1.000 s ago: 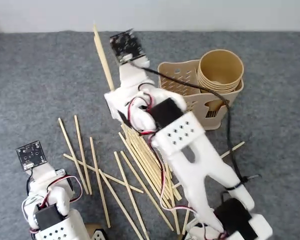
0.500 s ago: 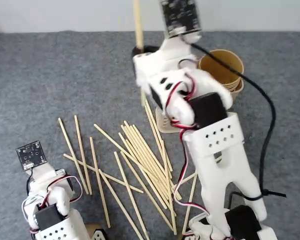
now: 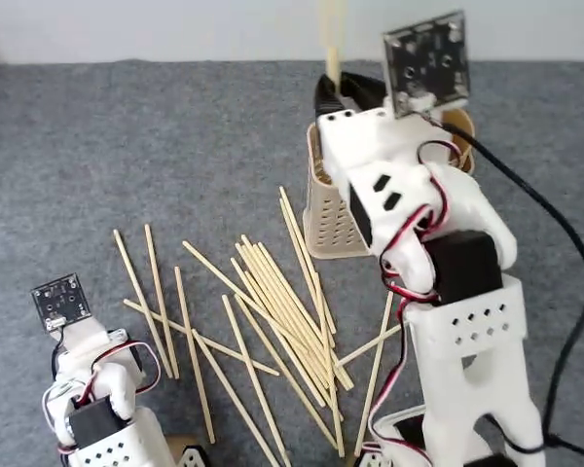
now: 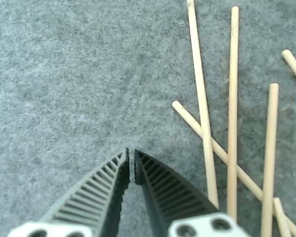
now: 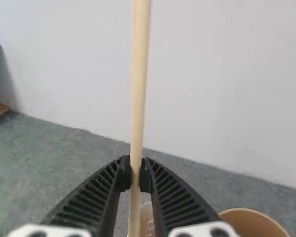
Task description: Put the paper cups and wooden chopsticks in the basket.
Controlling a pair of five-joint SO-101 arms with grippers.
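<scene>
Your right gripper (image 5: 134, 173) has its ribbed black fingers clamped on one chopstick (image 5: 139, 74). It is a smooth, pale, round wooden stick, held upright over the rim of the basket (image 3: 333, 209). The basket is beige plastic with slotted walls and stands on the worktop (image 3: 127, 146), a grey, felt-like surface. Tan paper cups (image 3: 464, 131) sit nested in the basket, mostly hidden behind the right arm. The loose chopsticks (image 3: 273, 311) lie scattered and crossed on the worktop just beside the basket. Your left gripper (image 4: 129, 165) hangs low over the grey surface near a few of them, its fingers together on nothing.
</scene>
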